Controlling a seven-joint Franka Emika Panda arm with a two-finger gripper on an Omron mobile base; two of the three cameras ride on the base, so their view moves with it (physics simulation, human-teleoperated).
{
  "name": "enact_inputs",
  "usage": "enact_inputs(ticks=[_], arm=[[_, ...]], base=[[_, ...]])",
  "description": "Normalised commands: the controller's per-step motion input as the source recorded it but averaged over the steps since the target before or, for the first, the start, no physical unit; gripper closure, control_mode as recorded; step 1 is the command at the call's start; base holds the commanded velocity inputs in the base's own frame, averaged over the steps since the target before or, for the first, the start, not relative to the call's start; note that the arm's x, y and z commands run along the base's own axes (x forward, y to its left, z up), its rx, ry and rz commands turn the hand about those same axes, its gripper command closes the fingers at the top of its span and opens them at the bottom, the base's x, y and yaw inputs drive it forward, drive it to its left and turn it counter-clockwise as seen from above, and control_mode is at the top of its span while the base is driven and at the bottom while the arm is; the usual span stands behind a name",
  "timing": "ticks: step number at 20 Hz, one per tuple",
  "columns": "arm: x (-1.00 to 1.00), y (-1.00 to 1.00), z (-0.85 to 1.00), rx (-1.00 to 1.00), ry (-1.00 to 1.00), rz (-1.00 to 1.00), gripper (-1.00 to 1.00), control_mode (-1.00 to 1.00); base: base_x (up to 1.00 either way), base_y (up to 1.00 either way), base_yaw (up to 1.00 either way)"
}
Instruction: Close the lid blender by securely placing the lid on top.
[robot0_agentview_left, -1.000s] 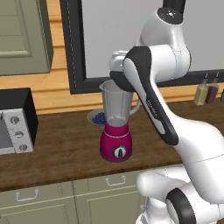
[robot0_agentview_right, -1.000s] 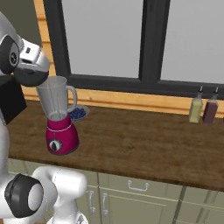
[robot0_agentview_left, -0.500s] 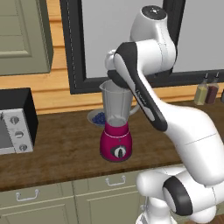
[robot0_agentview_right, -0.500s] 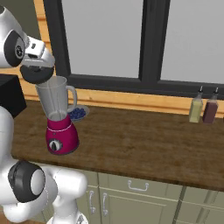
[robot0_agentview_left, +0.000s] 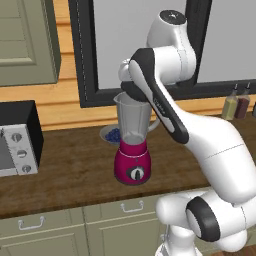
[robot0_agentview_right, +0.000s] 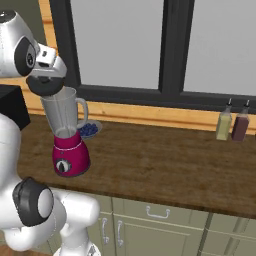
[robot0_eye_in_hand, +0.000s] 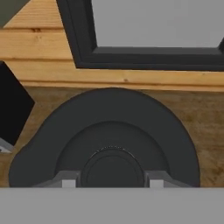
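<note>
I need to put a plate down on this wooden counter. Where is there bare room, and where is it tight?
The widest bare stretch of the brown wooden counter lies between the magenta-based clear blender and the two sauce bottles. A smaller patch separates the blender and the silver toaster oven. Behind the blender is tight: the blue-filled bowl sits there.

Blue-filled bowl (robot0_agentview_right: 89, 130) on wooden counter (robot0_agentview_right: 165, 160), toaster oven (robot0_agentview_left: 17, 137) far left, two bottles (robot0_agentview_right: 232, 123) by window (robot0_agentview_right: 150, 45).

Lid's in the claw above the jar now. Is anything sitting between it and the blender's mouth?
Nothing visible. The claw holds the lid just above the blender; its mouth looks open and unobstructed. The blue-filled bowl sits behind the jar, out of the path.
</note>
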Motion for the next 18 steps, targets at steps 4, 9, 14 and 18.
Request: enact_inputs(ticks=[4, 9, 14, 18], arm=[[0.22, 0.00, -0.17, 0.00, 0.00, 0.06, 1.00, -1.00], [0.23, 0.00, -0.11, 0.00, 0.00, 0.05, 1.00, -1.00], [0.23, 0.00, -0.03, 0.00, 0.02, 0.05, 1.00, -1.00], [0.20, 0.00, -0.01, 0.00, 0.02, 0.05, 1.00, -1.00]], base=[[0.00, 0.00, 0.00], [0.00, 0.00, 0.00], [0.00, 0.00, 0.00], [0.00, 0.00, 0.00]])
